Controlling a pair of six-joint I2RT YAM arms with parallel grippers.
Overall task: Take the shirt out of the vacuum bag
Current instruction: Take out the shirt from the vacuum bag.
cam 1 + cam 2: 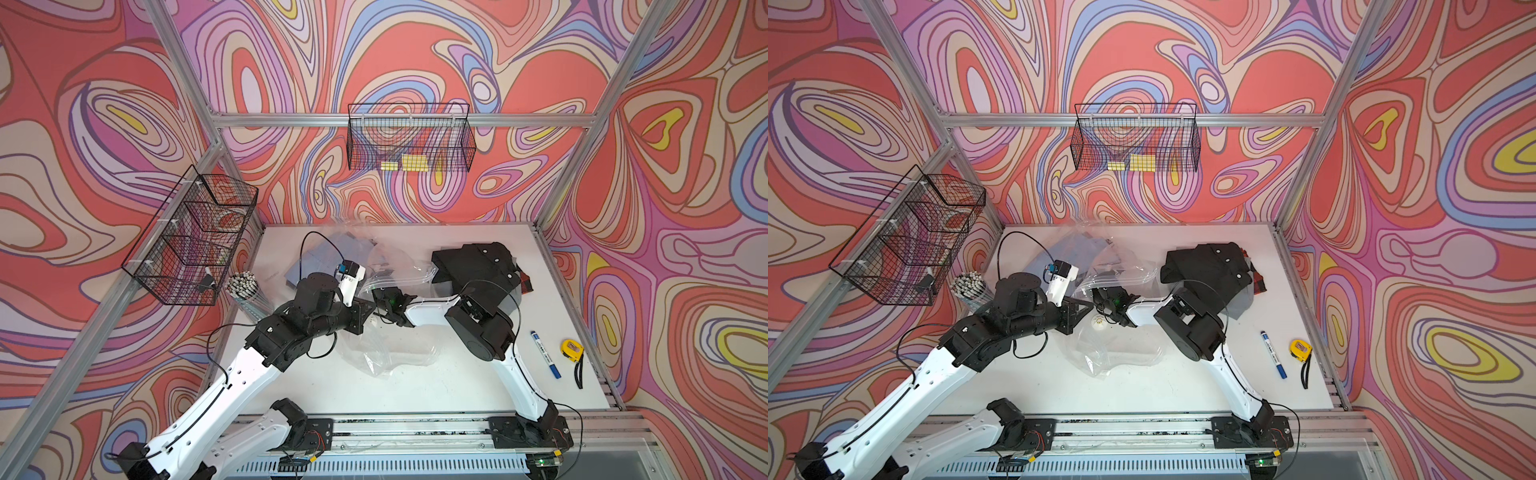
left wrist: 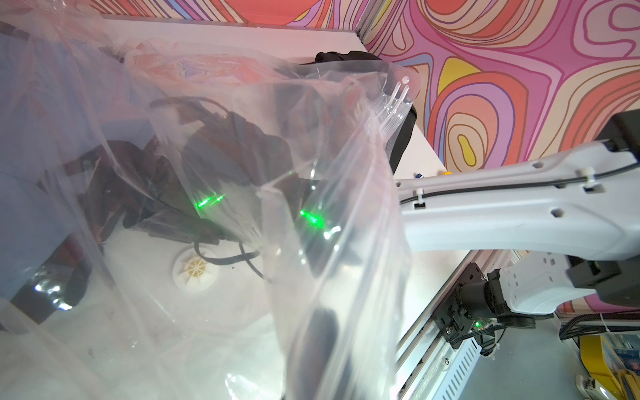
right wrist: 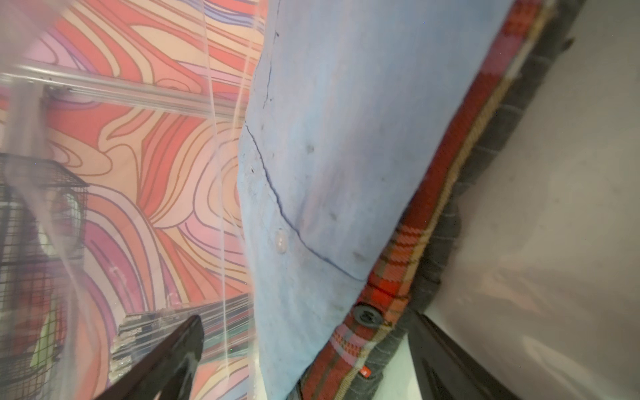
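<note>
In both top views I see the vacuum bag point(image 1: 390, 353) crumpled mid-table, its far end lying over the blue shirt point(image 1: 316, 262) at the back left. The wrist cameras give me what those views hide.

My right wrist view shows the right gripper point(image 3: 308, 329) spread wide inside the bag. Its black fingers point(image 3: 180, 346) sit either side of the shirt's folded edge, with a red plaid layer point(image 3: 398, 249) beneath. I can't tell whether they touch cloth.

My left wrist view shows the white valve point(image 2: 195, 268) and the zip edge point(image 2: 391, 114) standing upright. The left gripper point(image 1: 368, 318) is closed tight with bag film gathered at it, though film veils its tips. A black shirt point(image 1: 478, 266) lies outside, right of the bag.
</note>
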